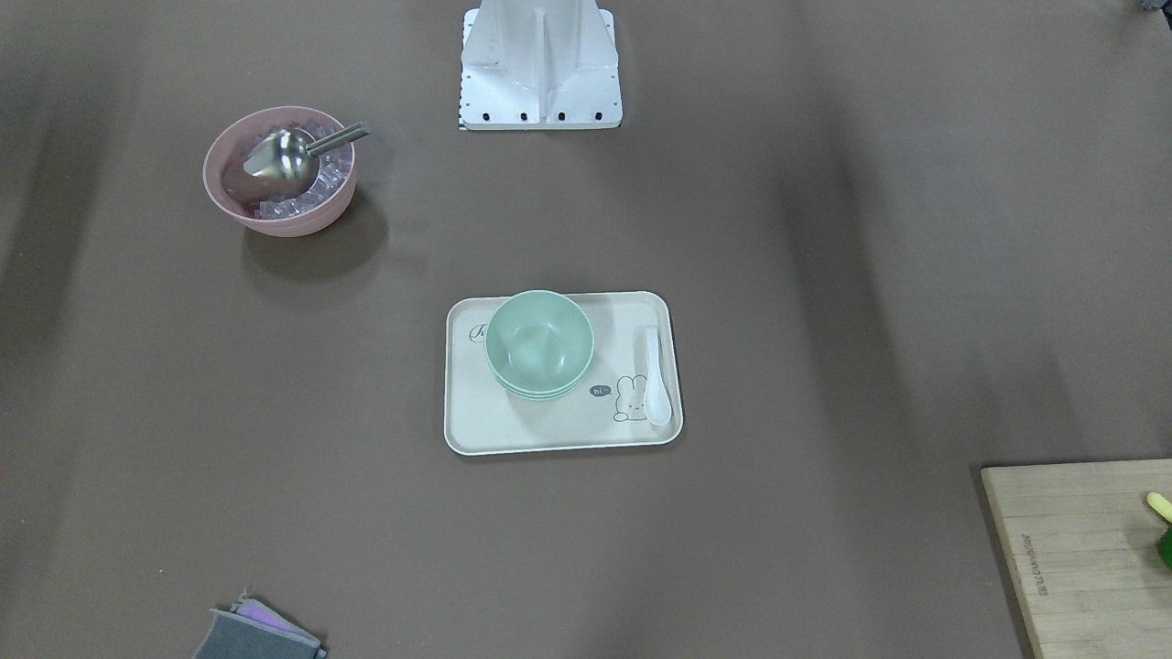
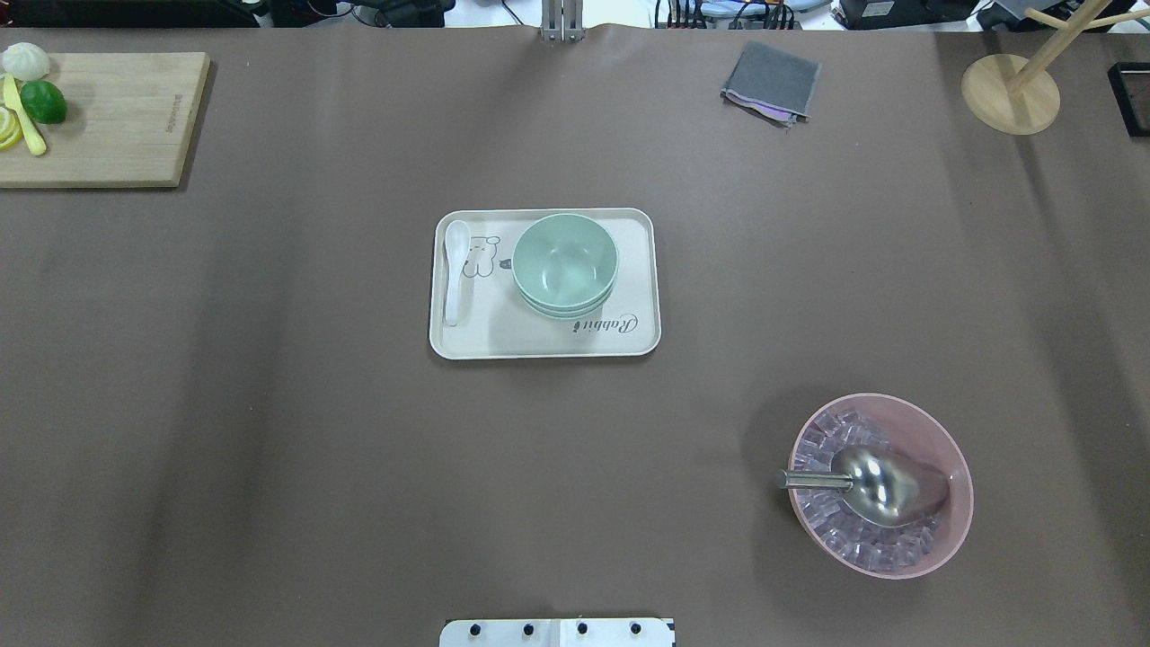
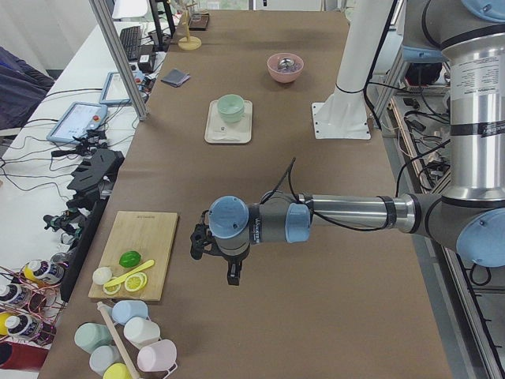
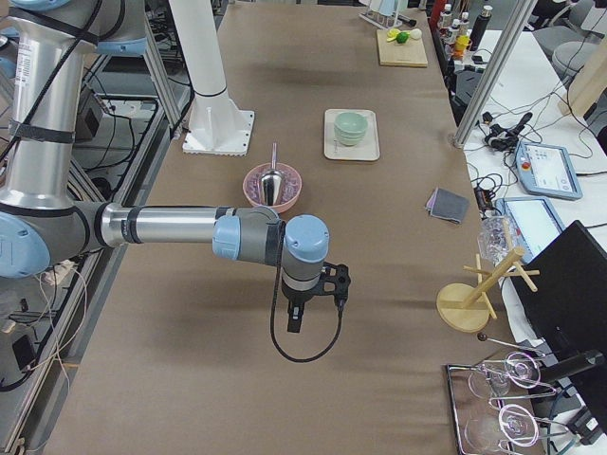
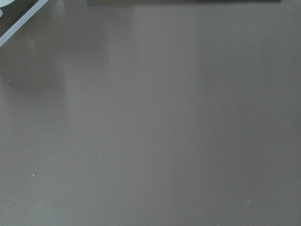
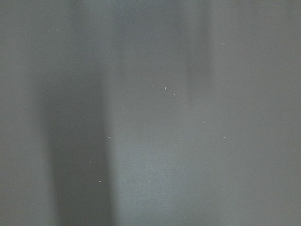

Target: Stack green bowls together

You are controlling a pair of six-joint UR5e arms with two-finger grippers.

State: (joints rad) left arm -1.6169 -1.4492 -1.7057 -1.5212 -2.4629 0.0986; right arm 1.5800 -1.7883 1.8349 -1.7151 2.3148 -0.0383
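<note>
Left gripper (image 3: 215,260) and right gripper (image 4: 318,294) hang well away from the tray (image 2: 503,337); can't tell if fingers are open or closed. Green bowls (image 2: 564,265) sit nested on tray, beside the white spoon (image 2: 455,270). Prob. light, stiff, smooth plastic, so pinch at the rim.

The tray (image 2: 503,325) reads "Rabbit" in script (plus "hi" in a speech bubble)
</note>
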